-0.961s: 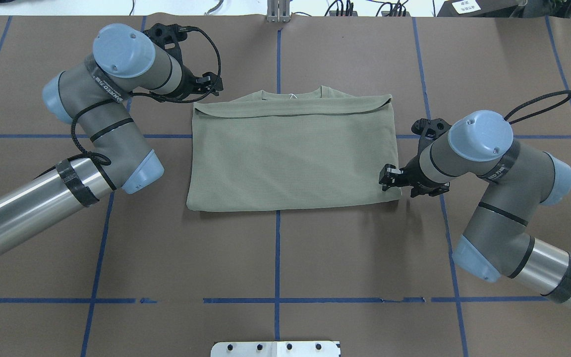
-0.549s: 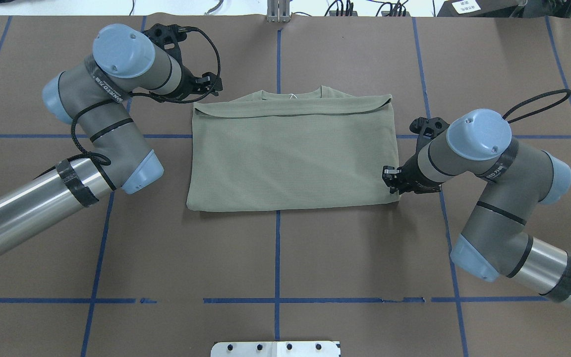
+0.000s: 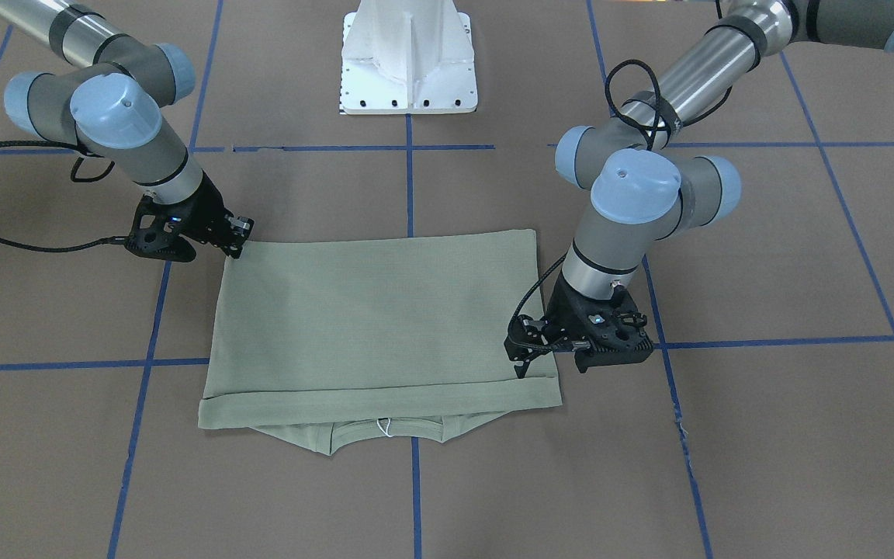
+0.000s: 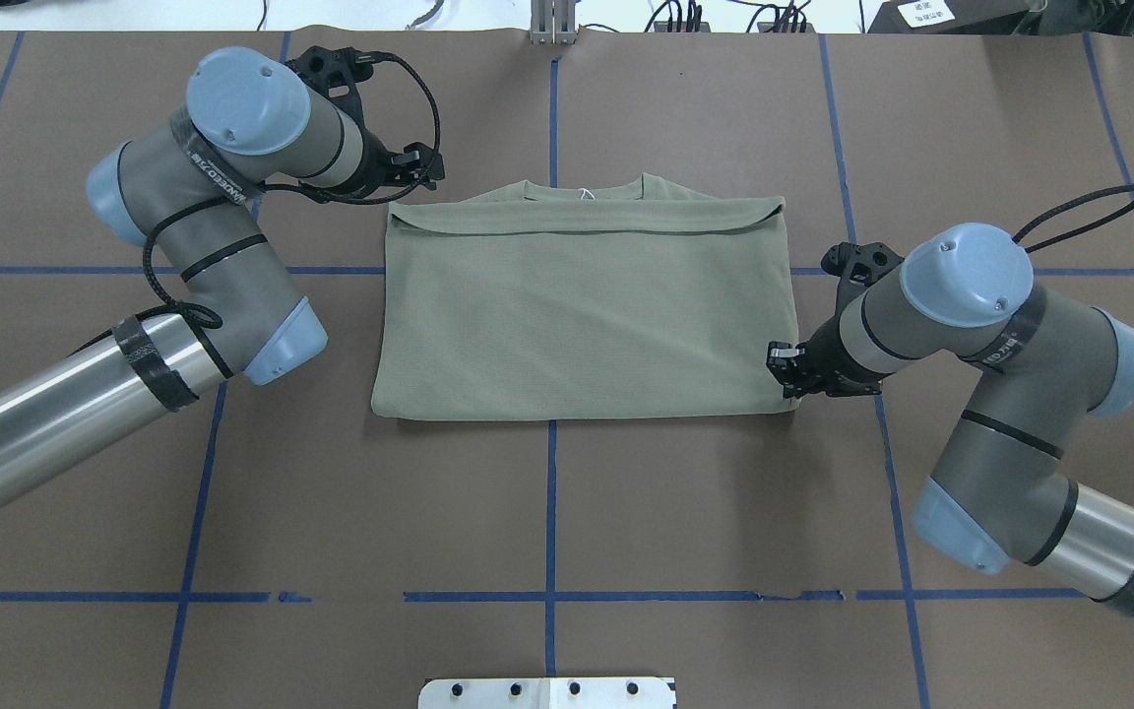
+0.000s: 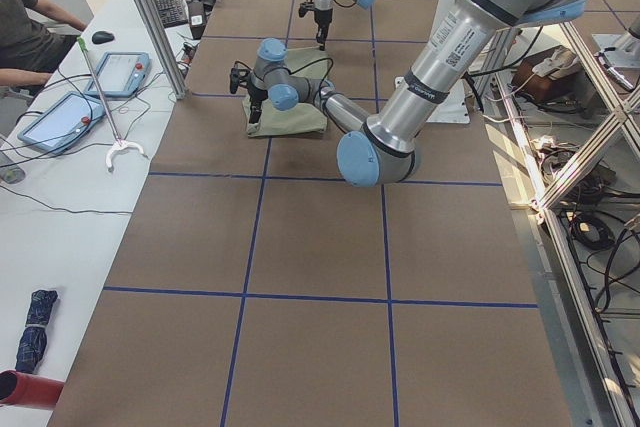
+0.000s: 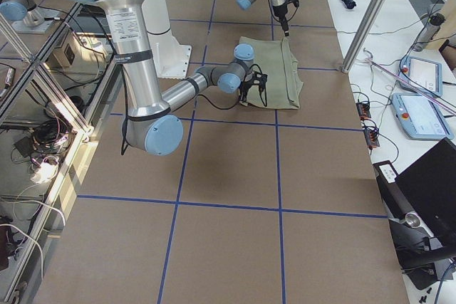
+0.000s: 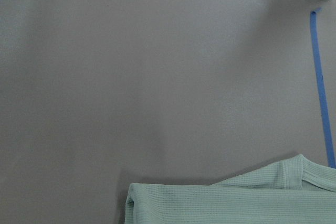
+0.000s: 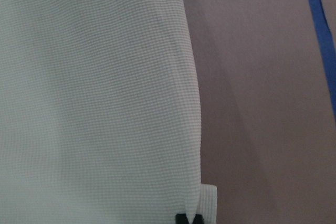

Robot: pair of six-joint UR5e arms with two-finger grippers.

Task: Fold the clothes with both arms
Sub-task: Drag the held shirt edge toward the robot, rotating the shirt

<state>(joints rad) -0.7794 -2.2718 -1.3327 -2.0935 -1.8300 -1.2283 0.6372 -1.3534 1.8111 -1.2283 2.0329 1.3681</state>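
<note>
The pale sage-green shirt (image 4: 577, 315) lies folded into a flat rectangle on the brown table, collar and white neck label at its far edge (image 3: 385, 425). My left gripper (image 4: 421, 169) is at the shirt's far left corner; in the front-facing view (image 3: 521, 369) its fingers hang open above the folded edge. The left wrist view shows only that corner (image 7: 136, 203), no fingers. My right gripper (image 4: 786, 379) is at the near right corner (image 3: 239, 247). In the right wrist view its fingertips (image 8: 181, 219) are pinched together on the shirt's side edge (image 8: 189, 129).
The white pedestal base (image 3: 408, 62) stands at the robot's side of the table. Blue tape lines (image 4: 549, 512) cross the brown surface. A side bench with tablets (image 5: 120, 72) and a seated person (image 5: 25, 22) is beyond the table's far edge.
My right gripper moved nearer and slightly right to the shirt's near right corner, and its fingers closed. The shirt shifted a little to the right. The left arm barely moved.
</note>
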